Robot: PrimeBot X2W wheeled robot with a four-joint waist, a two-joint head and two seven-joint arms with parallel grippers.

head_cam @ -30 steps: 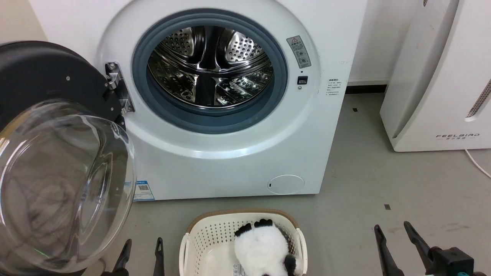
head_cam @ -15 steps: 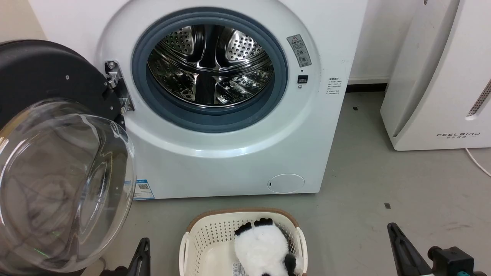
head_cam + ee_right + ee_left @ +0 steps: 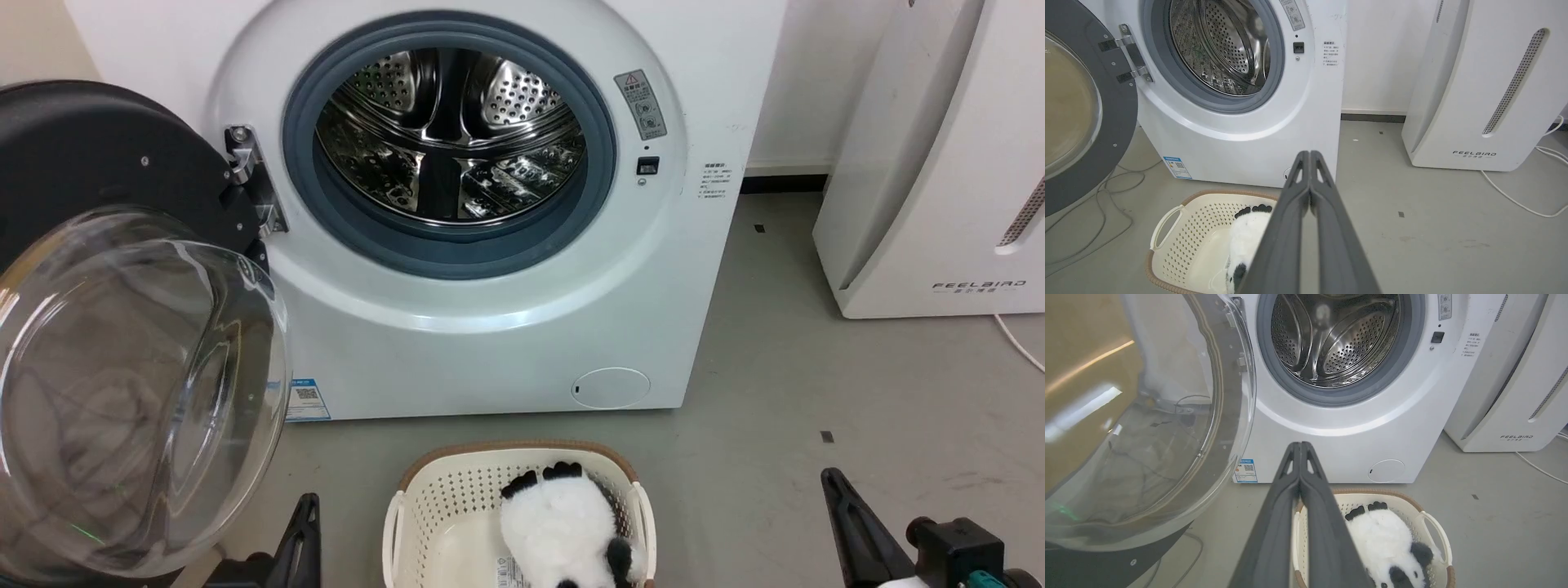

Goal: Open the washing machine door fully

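Head view showed the door swung wide from the washing machine. The left gripper and right gripper hung low, fingers pressed together, holding nothing, probably because the opening looked finished.

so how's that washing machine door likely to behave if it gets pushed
The washing machine door hangs from a metal hinge at one edge, so it would probably swing as one stiff piece, not flex. Its glass bowl looks smooth and bulging, so a push there may slip; the black rim seems safer. So much glass suggests it is fairly heavy.
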